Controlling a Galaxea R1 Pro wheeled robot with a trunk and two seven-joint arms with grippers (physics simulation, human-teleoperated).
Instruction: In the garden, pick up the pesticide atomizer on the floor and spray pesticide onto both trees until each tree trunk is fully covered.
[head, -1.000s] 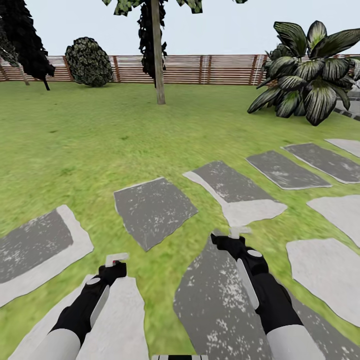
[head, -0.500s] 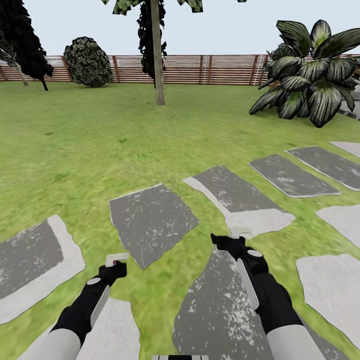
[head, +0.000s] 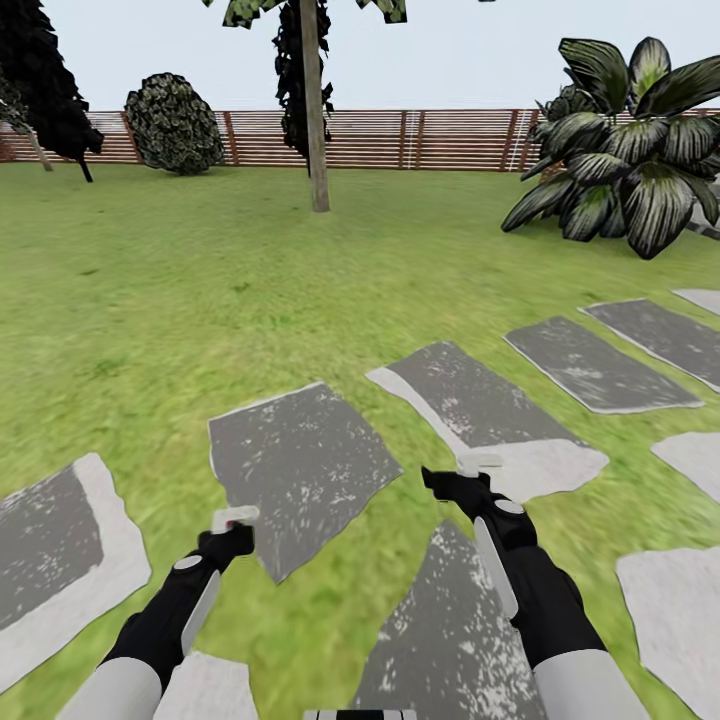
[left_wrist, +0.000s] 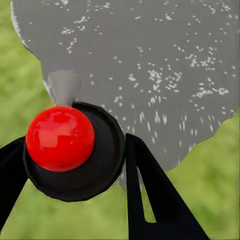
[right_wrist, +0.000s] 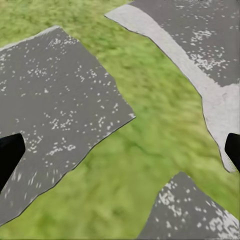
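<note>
Garden lawn (head: 200, 290), flat toward fence (head: 420, 138)

In the head view my left gripper (head: 232, 522) is so small that I cannot tell how its fingers stand. My left wrist view has a black disc with a red ball (left_wrist: 60, 137) covering part of the stone slab (left_wrist: 150, 70) beneath, and both black fingers (left_wrist: 150, 200) are cut off at the picture's edge. In my right wrist view, only two dark fingertips (right_wrist: 10, 152) poke in at opposite edges. The thin tree (head: 315, 110) loses its crown past the head view's top edge, the broad-leaved plant (head: 625, 150) is clipped at the right edge, and the grass (head: 150, 300) is smeared.
</note>
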